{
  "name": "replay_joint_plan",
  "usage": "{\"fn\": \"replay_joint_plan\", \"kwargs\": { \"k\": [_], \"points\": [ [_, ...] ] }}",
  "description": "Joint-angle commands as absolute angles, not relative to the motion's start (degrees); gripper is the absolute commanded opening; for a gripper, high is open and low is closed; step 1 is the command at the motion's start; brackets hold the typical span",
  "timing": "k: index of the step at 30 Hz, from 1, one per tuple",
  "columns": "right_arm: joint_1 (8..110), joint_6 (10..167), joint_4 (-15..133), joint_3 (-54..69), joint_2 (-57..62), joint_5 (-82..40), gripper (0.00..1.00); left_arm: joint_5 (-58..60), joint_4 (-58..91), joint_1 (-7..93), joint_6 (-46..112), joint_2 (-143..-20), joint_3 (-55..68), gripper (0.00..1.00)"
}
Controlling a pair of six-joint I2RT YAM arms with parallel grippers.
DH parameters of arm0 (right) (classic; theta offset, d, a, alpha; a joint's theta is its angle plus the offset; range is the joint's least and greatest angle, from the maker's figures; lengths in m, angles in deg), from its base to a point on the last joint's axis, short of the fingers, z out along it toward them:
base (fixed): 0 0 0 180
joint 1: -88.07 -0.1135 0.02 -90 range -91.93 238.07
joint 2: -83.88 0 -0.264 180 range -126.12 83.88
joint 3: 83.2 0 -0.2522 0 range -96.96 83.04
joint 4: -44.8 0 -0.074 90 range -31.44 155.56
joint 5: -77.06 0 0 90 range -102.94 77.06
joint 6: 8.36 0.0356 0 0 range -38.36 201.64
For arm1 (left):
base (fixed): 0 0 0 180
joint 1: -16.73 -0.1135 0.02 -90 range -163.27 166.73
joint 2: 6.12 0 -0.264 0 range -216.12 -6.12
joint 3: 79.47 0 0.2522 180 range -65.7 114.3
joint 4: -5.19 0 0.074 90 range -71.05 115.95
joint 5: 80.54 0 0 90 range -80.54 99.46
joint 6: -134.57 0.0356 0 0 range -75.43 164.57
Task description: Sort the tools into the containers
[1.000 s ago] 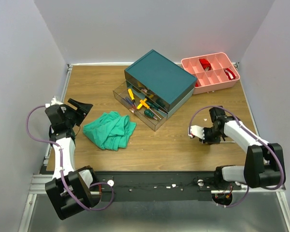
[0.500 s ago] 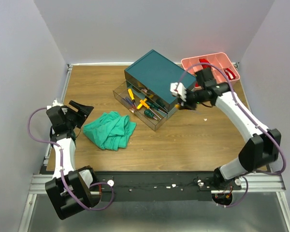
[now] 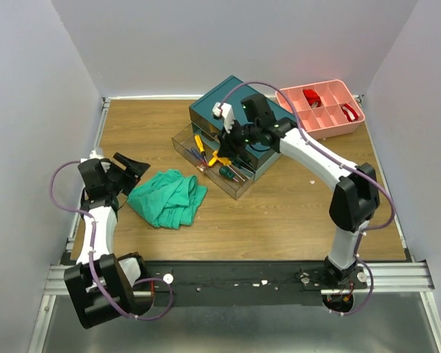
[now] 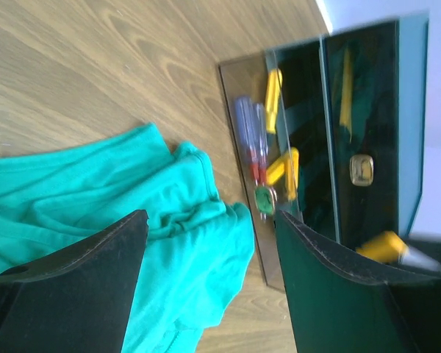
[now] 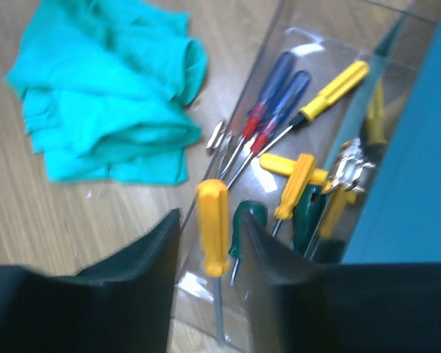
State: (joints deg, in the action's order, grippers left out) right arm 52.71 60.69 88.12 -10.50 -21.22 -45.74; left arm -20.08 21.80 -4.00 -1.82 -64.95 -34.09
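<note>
Above the open drawer (image 3: 239,187), with the right tool (image 5: 208,220) gaping loose around a yellow screwdriver (image 5: 213,209), risks bouncing it off the drawer's front wall onto the desk (image 3: 147,125).

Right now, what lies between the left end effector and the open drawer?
A crumpled green cloth lies between the left end effector and the open drawer; the top and left wrist views show it.
</note>
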Motion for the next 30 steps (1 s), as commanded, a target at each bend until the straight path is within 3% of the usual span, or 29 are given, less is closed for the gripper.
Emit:
{"fn": "replay_joint_plan", "kwargs": {
  "k": [1,5,11,19,22,24,25,26,30],
  "points": [
    [51.6,67.5,83.0,-18.0,-24.7,-36.6,0.54,-19.3,23.0,1.3,3.3,-67.4,-29.9,0.79],
    [51.7,66.3,83.4,-20.6,-22.0,-31.6,0.59,-20.0,25.1,8.3,6.3,-72.6,-25.8,0.78],
    [54.0,62.0,78.4,-13.0,-15.4,-21.2,0.64,-18.8,28.8,15.8,18.6,-83.5,-16.6,0.76],
    [66.2,68.2,77.7,-19.4,-24.4,-22.6,0.59,-16.9,29.2,23.8,35.2,-93.4,-8.4,0.71],
    [68.4,67.9,77.6,-22.4,-27.1,-23.7,0.44,-16.4,29.8,27.6,38.7,-95.7,-6.6,0.64],
    [69.3,67.8,77.5,-23.8,-28.4,-22.7,0.19,-16.6,30.7,30.6,41.7,-96.6,-5.9,0.58],
    [69.5,67.6,77.5,-24.3,-29.7,-22.5,0.08,-16.7,30.9,31.8,42.9,-96.7,-5.6,0.52],
    [69.8,67.3,77.5,-24.5,-30.2,-22.3,0.01,-16.6,31.3,32.7,43.9,-96.9,-5.5,0.38],
    [70.8,67.3,78.2,-26.0,-33.1,-22.5,0.00,-15.9,32.3,36.6,44.2,-98.9,-5.2,0.15]
  ]
}}
